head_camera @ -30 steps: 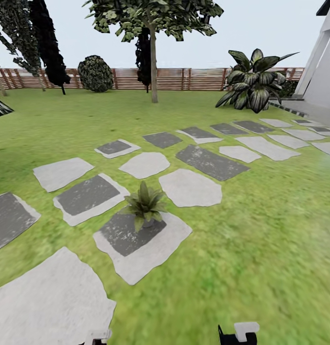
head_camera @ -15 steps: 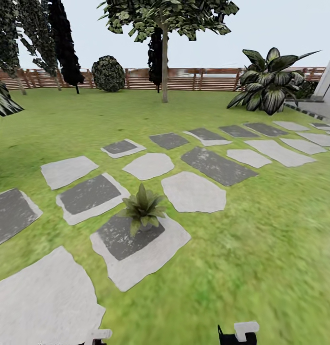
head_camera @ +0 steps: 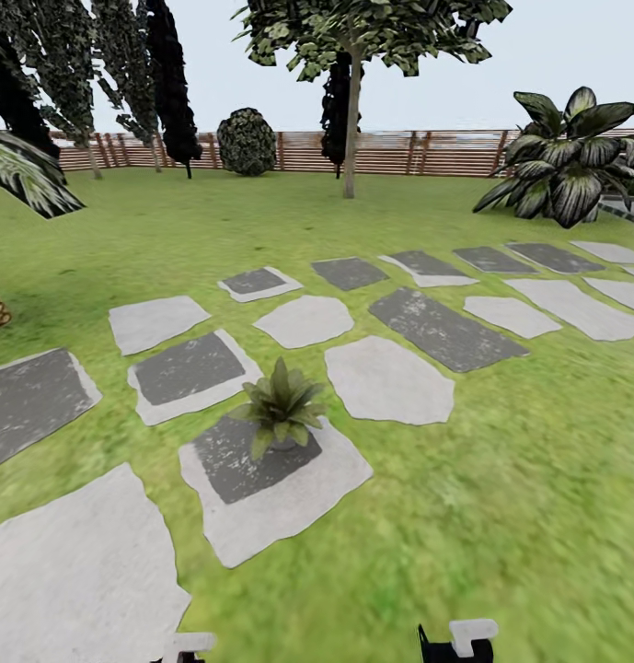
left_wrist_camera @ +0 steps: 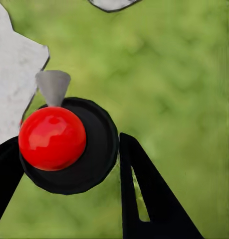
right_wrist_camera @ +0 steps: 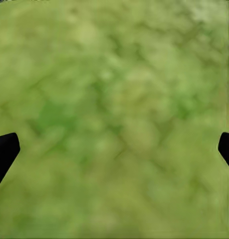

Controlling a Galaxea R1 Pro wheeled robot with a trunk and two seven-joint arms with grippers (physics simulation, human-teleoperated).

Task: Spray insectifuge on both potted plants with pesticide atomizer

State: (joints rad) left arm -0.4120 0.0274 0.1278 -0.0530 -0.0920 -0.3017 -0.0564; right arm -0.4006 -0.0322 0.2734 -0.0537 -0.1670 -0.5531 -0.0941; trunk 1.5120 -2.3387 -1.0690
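One potted plant (head_camera: 280, 410), a low rosette of pointed green leaves in a small grey pot, stands on a grey stepping slab (head_camera: 280, 488) just ahead of me in the head view. In the left wrist view my left gripper (left_wrist_camera: 69, 144) is shut on the pesticide atomizer (left_wrist_camera: 54, 137), seen end-on as a dark round body with a red spot and a grey nozzle, held above the lawn. My right gripper (right_wrist_camera: 116, 147) hangs open over bare grass, its two black fingertips (right_wrist_camera: 5, 149) far apart.
Grey stepping slabs (head_camera: 386, 378) run across the lawn toward the back right. A big broad-leaved plant (head_camera: 570, 170) stands far right, a tree (head_camera: 351, 120) and round bush (head_camera: 247, 141) before the slat fence (head_camera: 399, 152). A palm frond (head_camera: 27, 170) reaches in at left.
The head view has swung to the left, so the fence, trees and slabs sit further right in the picture and a palm frond has come in at left. The grippers keep their states.
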